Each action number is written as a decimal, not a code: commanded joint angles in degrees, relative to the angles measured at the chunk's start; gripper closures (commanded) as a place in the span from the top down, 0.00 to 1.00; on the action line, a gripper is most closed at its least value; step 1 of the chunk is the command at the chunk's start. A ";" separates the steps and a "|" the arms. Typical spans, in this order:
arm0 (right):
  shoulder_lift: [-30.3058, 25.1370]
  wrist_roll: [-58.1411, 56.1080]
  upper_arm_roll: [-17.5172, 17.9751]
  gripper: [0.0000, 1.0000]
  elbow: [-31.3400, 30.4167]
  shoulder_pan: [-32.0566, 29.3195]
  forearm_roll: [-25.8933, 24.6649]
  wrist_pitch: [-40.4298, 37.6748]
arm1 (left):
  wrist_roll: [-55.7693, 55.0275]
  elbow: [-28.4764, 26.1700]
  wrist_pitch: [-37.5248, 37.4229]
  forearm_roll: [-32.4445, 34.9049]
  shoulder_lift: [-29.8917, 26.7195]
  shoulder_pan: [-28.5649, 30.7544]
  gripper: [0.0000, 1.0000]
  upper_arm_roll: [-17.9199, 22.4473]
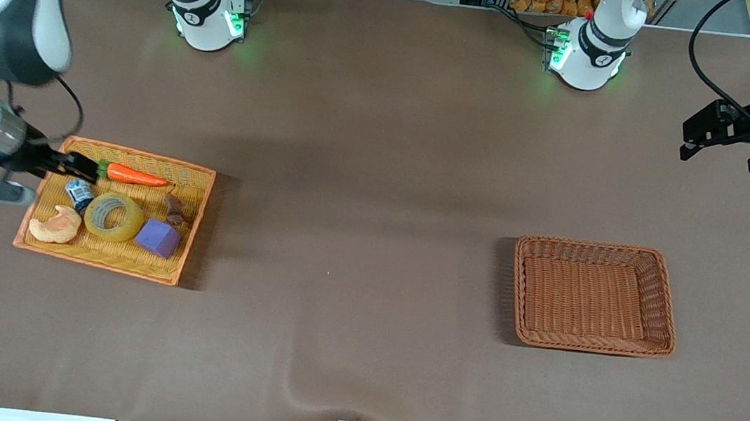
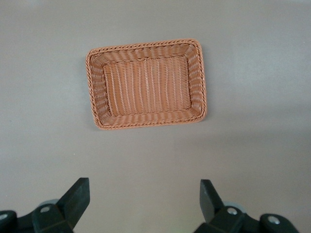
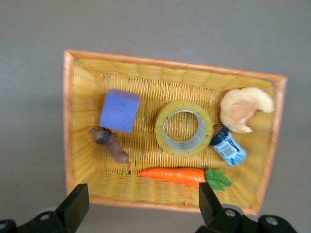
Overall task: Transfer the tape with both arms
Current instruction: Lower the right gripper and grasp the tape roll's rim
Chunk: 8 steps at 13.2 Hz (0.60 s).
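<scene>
- Brown tabletop [image 1: 380, 169]: the tape [image 1: 114, 216] lies in your yellow tray [image 1: 194, 218] near the right arm's end.
- Right gripper [image 1: 80, 166], jaws open, hovers over the tray; the pick-up step is in hand, so descend onto the tape.
- Left gripper [image 1: 722, 140], jaws open, waits near the left arm's end, above the empty brown basket [image 1: 667, 307].

On the plain brown counter [image 1: 356, 251], a yellow woven tray with an orange rim [image 3: 77, 145] holds the yellowish translucent tape [image 3: 184, 128], a purple cube [image 3: 119, 110], an orange carrot with green leaves [image 3: 175, 174] and a blue-and-white cylinder [image 3: 228, 148], while the other basket [image 1: 660, 306] is reddish-brown wicker.
</scene>
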 commanded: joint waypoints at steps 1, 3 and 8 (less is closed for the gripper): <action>4.46 -1.19 -0.05 1.00 -5.55 -2.18 -0.53 10.14 | 1.35 -0.59 -0.67 0.19 -0.58 0.06 1.00 -0.07; 7.53 -3.13 -0.14 1.00 -9.87 -2.80 -0.53 19.20 | 1.35 -1.03 -0.67 0.19 -0.67 0.06 1.00 0.02; 10.97 -7.18 -0.14 1.00 -9.88 -3.77 -1.24 21.09 | 1.26 -5.15 2.40 0.28 -0.76 -0.03 1.00 0.19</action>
